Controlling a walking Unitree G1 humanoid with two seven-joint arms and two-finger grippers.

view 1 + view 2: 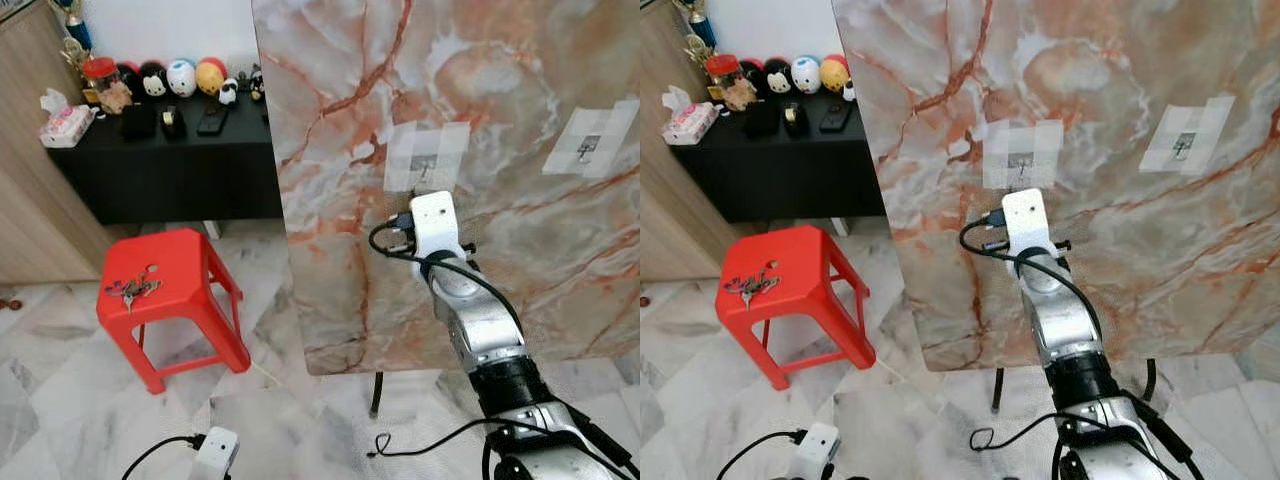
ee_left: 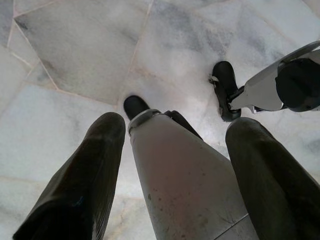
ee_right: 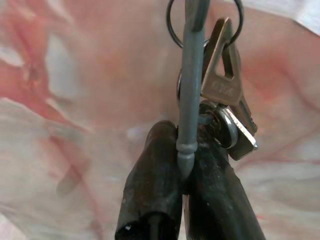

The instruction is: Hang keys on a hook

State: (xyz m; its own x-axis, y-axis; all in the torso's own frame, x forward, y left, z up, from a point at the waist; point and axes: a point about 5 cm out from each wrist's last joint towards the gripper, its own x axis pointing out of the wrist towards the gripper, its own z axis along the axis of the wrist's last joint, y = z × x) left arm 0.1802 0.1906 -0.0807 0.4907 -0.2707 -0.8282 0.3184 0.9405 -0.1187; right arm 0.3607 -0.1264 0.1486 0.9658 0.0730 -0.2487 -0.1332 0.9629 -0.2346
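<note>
The silver right arm [image 1: 480, 330] rises from the lower right of the head views, and its right gripper [image 3: 182, 187] has its two black fingers [image 3: 150, 200] pressed together on a bunch of silver keys on a wire ring [image 3: 222, 95], pinching a slim grey stem that runs up to the ring. The keys hang just in front of the pink-and-orange veined marble board [image 1: 480, 120], which stands upright across the upper right of the frame. On that board, just above the wrist, a small metal hook under a taped white patch [image 1: 428, 157] sits at centre; a second taped hook [image 1: 590, 142] lies well apart at the upper right. So the target lies above and ahead of the gripper, the bunch's long axis running upward towards it, and the right arm is plainly the nearer one.

The left gripper [image 2: 175, 150] hangs idle with fingers spread above the pale marble floor [image 2: 75, 50]. A second bunch of keys [image 1: 133, 288] rests on the red plastic stool [image 1: 190, 300] at left.
</note>
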